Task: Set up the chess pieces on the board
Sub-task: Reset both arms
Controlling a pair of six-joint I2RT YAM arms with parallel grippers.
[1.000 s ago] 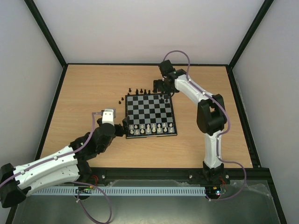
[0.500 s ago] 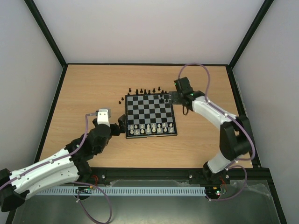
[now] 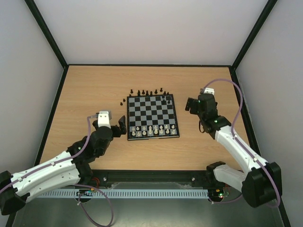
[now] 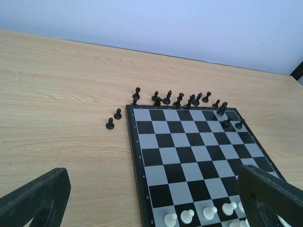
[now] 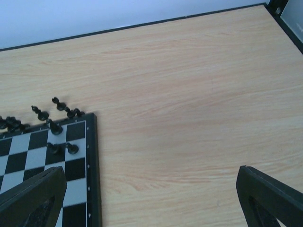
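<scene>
Chess pieces [image 3: 150, 130] in the overhead view fall into two groups. The cream pieces [image 3: 156, 128] stand on squares along the lower edge of the board [image 3: 152, 113]. Most black pieces [image 3: 147, 92] stand in a loose line on the wooden surface [image 3: 94, 90] just above the board's top edge. Two more sit off its upper-left corner, and a few are on squares at the upper right. The board lies mid-frame. The left end effector [image 3: 121, 126] sits just beside the board's lower-left corner, and the right end effector [image 3: 191, 105] is apart from the board's right edge.

In the left wrist view, the left end effector [image 4: 151, 189] has its fingers [image 4: 38, 198] spread wide at the bottom corners, holding nothing. The board [image 4: 189, 156] runs from centre to lower right. Black pieces [image 4: 180, 99] line its far edge, and cream pieces [image 4: 199, 215] show at the bottom.

In the right wrist view, the right end effector [image 5: 147, 189] is likewise spread wide and empty, with its fingers [image 5: 265, 198] at the bottom corners. A corner of the board [image 5: 28, 161] shows at lower left, with black pieces [image 5: 57, 127] on and just beyond it.
</scene>
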